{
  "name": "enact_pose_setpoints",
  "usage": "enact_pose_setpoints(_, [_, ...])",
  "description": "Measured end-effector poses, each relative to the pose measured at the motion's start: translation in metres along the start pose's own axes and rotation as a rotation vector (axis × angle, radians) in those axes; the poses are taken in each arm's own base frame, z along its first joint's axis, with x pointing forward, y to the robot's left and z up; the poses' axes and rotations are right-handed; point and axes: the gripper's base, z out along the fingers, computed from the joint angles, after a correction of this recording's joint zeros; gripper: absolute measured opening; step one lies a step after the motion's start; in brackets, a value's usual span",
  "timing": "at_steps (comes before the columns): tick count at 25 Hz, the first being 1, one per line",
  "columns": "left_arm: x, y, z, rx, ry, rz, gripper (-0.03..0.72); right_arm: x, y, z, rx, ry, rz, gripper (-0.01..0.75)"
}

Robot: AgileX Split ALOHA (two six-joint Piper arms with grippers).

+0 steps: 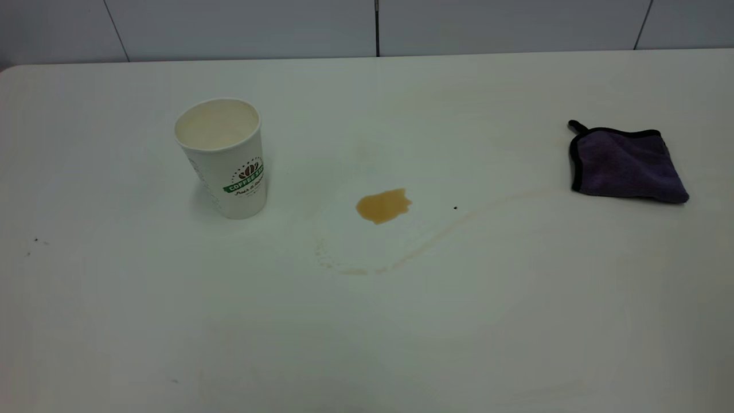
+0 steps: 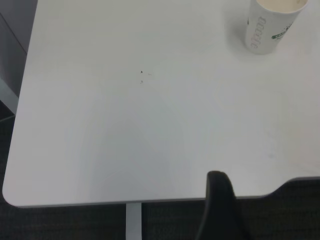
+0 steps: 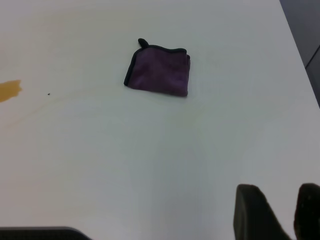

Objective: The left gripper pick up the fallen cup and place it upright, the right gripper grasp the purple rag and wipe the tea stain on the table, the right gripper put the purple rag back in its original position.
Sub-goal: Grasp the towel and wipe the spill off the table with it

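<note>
Cup: the fallen cup (image 1: 222,158) stands upright on the table (image 1: 367,332), mouth up, at the exterior view's left; cream interior visible, green-and-brown logo facing the stain side. Also seen in the left wrist view (image 2: 272,25), free of any gripper.
Stain: the tea stain (image 1: 383,205), an amber-brown blotch, lies near the table's middle, apart from the cup and between cup and rag; its edge shows in the right wrist view (image 3: 10,90).
Trail: a thin pale brown curved trail (image 1: 436,238) runs from the front of the blotch toward the rag.
Rag: the purple rag (image 1: 625,165) lies flat at the exterior view's right, well apart from the stain, black loop at its far corner; untouched (image 3: 159,71).
Left gripper: the left gripper (image 2: 220,210) hangs at the table's near edge, well away from the cup; only one dark finger shows, so open or closed cannot be told.
Right gripper: the right gripper (image 3: 284,215) sits over the near table edge, well short of the rag; two dark fingers stand parted, holding nothing.
Specks: small dark specks (image 1: 35,241) mark the table left of the cup.
</note>
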Motion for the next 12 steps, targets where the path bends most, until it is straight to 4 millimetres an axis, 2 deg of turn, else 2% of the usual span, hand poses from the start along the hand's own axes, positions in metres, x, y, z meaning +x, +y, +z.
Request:
enact_pose_setpoints(6, [0.0,0.0,0.0,0.0,0.0,-0.003,0.524,0.0,0.0,0.0,0.0,0.0,0.0,0.238])
enact_pose_setpoints(12, [0.0,0.0,0.0,0.0,0.0,-0.003,0.524,0.0002,-0.0065,-0.0002,0.071,0.004,-0.034,0.238])
